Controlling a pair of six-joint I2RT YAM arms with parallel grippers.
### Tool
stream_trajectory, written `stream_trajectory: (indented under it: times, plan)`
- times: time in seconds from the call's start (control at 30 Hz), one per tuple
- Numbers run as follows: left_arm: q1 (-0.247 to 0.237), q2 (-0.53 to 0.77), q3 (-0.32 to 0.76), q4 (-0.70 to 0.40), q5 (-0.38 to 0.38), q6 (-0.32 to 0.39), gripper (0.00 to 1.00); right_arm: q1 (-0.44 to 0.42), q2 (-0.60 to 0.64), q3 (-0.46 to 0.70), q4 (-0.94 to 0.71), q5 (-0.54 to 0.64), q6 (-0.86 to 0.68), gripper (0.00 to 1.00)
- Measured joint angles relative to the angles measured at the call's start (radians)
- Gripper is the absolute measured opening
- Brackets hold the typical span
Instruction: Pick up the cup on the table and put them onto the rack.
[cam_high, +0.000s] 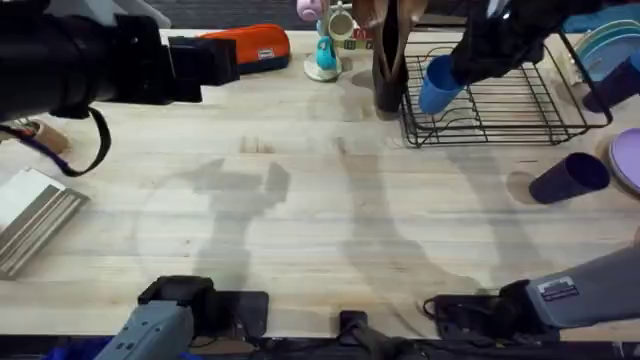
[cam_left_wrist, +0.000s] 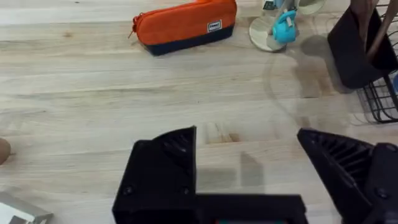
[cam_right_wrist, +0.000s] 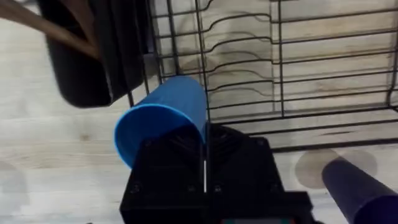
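Note:
The light-blue cup (cam_high: 437, 85) hangs tilted over the left end of the black wire rack (cam_high: 505, 105), its mouth facing away from the rack. My right gripper (cam_high: 462, 62) is shut on the cup's wall near the rim. In the right wrist view the cup (cam_right_wrist: 163, 115) sits just ahead of the gripper (cam_right_wrist: 205, 140), against the rack's wires (cam_right_wrist: 280, 74). My left gripper (cam_high: 215, 62) is raised high at the upper left. In the left wrist view it (cam_left_wrist: 245, 140) stands open over bare table with nothing between its fingers.
A dark purple cup (cam_high: 570, 178) stands on the table right of the rack's front. A dark utensil holder (cam_high: 388, 70) stands against the rack's left side. A teal mug tree (cam_high: 325, 50) and an orange pouch (cam_high: 250, 45) sit at the back. Plates (cam_high: 605, 50) sit beyond the rack's right end.

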Motion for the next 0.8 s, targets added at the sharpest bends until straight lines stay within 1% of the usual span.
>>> stream_trajectory:
  times: [0.23, 0.57, 0.8]
  plan:
    - [0.000, 0.000, 0.000, 0.000, 0.000, 0.000, 0.993, 0.000, 0.066, 0.000, 0.003, -0.021, -0.003, 0.031]
    - [0.000, 0.000, 0.000, 0.000, 0.000, 0.000, 0.993, -0.008, 0.097, 0.000, 0.008, -0.045, -0.003, 0.031]
    - [0.000, 0.000, 0.000, 0.000, 0.000, 0.000, 0.993, -0.015, 0.145, 0.001, 0.020, -0.051, -0.003, 0.030]
